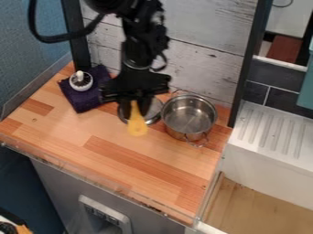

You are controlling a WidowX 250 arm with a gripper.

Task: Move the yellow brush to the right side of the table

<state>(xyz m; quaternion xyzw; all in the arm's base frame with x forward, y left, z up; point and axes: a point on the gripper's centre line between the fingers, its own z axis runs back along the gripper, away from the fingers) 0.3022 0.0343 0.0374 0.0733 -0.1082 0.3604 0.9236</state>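
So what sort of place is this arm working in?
Probably a toy kitchen or a small mock-up of one: a round, shiny metal pot stands on a wood-block counter, and to its right are a white ridged drainboard and dark rectangular wall tiles.

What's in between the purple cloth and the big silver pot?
A round metal thing lies there, partly hidden behind the tool and the yellow brush. The camera view shows it.
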